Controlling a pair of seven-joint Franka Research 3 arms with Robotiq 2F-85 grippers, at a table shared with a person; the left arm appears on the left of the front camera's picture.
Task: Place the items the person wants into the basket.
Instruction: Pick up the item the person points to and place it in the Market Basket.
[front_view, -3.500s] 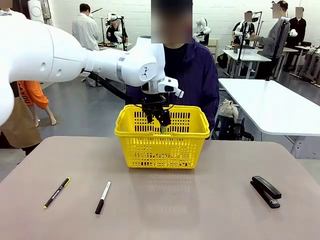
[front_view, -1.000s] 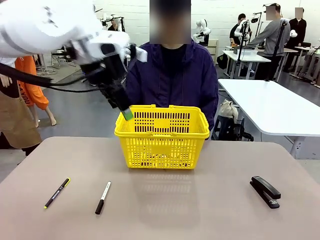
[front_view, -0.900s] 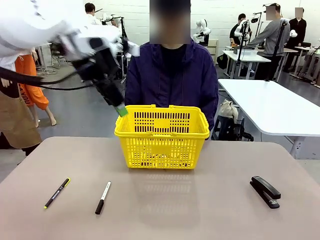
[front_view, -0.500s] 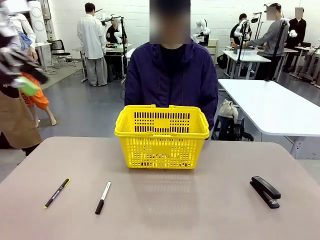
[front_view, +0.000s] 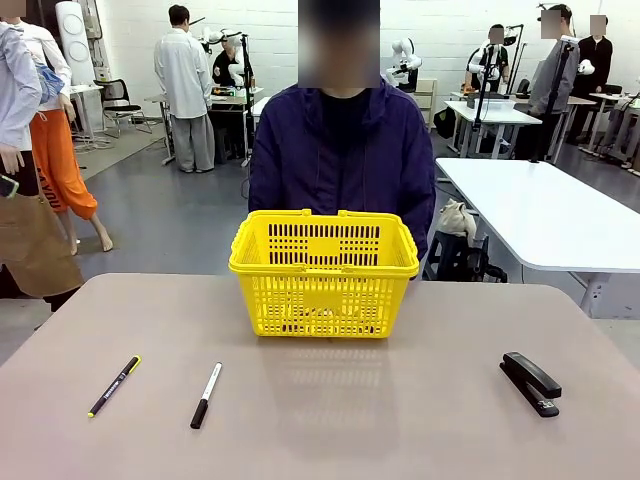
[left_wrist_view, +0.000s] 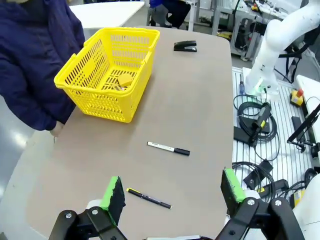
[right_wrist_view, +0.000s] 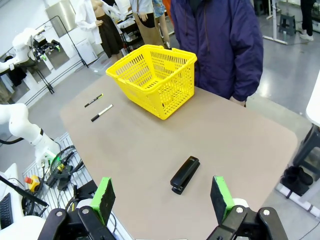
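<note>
Table (front_view: 320, 420) space is laid out for easy reach: the person (front_view: 340, 150) sits at the far edge, and the basket (front_view: 325, 295) stands upright just in front of them, in the middle, where either arm could drop something in. Both arms hang high above their own near corners of the table. The left gripper (left_wrist_view: 172, 189) and right gripper (right_wrist_view: 162, 194) have their jaws spread wide and carry nothing, which looks like a waiting pose that keeps the view across the table free. The loose pieces lie flat along the robot's side, well apart from one another, probably so fingers can come down on one without knocking the next. The stapler (front_view: 531, 383) lies alone near the right edge, closed and slightly askew; the right wrist view shows it at a slant, just ahead of the fingers, so that arm seems best placed to fetch it if the person wants it. The marker (front_view: 206, 395) and pen (front_view: 113, 386) lie side by side but not touching, on the left. On the basket floor the left wrist view shows something yellow (left_wrist_view: 123, 80), too small to name, so part of the job looks done.
</note>
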